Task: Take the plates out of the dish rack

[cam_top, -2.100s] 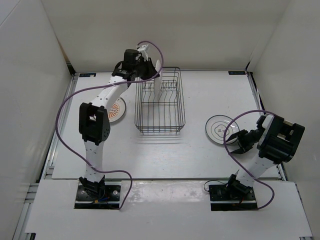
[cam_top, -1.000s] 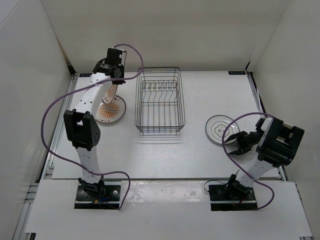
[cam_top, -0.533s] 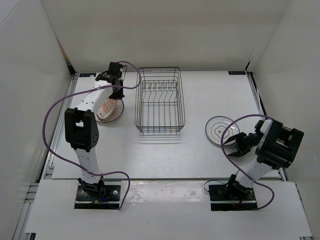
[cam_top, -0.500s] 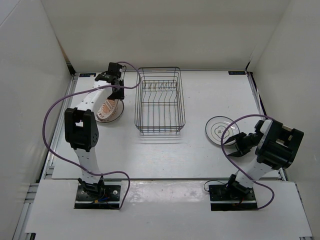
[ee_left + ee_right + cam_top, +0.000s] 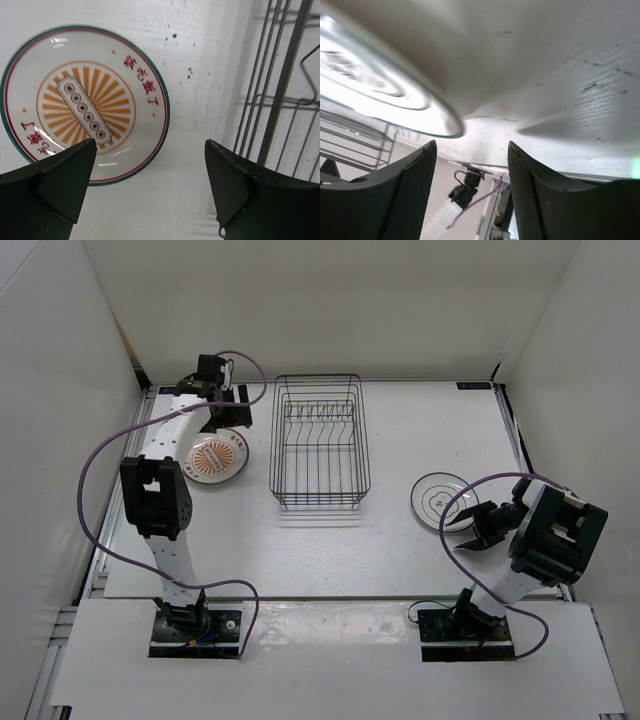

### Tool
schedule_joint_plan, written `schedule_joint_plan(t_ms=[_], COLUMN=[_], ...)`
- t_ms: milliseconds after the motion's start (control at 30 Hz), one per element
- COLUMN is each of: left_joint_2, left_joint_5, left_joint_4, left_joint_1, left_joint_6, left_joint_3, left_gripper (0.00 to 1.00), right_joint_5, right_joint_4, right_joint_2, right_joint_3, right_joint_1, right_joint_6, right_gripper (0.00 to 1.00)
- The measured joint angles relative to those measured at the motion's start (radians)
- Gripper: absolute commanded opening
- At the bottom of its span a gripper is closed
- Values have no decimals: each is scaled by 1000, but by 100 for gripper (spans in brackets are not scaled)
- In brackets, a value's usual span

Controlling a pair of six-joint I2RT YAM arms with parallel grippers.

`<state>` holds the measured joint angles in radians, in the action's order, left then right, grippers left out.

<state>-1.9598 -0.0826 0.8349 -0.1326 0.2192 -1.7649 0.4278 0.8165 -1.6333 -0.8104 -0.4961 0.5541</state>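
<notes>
White plates lie flat on the table, and I count three, all outside the rack. The orange plate has a sunburst centre, red characters and a teal rim. It sits at 9 o'clock of the rack, just beside it. Another plate lies under it. The ringed plate, with thin dark circles, sits at 4 o'clock of the rack, well apart from it.

One wire rack stands mid-table, its row of divider prongs toward its 12 o'clock end.

There are two arms, each trailing one purple cable. The left gripper hangs over the 12 o'clock side of the orange plate, its jaws spread wide with nothing between them. The right gripper is low at 4 o'clock of the ringed plate, near its rim. Its jaws are partly spread and grip nothing.
</notes>
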Motion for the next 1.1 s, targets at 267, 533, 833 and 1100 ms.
schedule_joint_plan(t_ms=[267, 533, 833, 1100], left_joint_2=[74, 277, 331, 513], left_joint_5=[214, 451, 339, 105], left_joint_4=[-179, -309, -237, -481], left_joint_1=[196, 278, 261, 268], left_joint_6=[72, 181, 138, 61], left_joint_3=[129, 538, 603, 1000], left_gripper=[100, 100, 100, 100], right_joint_5=[-6, 32, 17, -16], right_joint_4=[42, 19, 60, 127], right_joint_2=[53, 160, 458, 377], right_joint_3=[-232, -585, -505, -442], right_joint_1=[5, 51, 86, 138], right_joint_6=[24, 14, -20, -36], right_gripper=[90, 90, 90, 90])
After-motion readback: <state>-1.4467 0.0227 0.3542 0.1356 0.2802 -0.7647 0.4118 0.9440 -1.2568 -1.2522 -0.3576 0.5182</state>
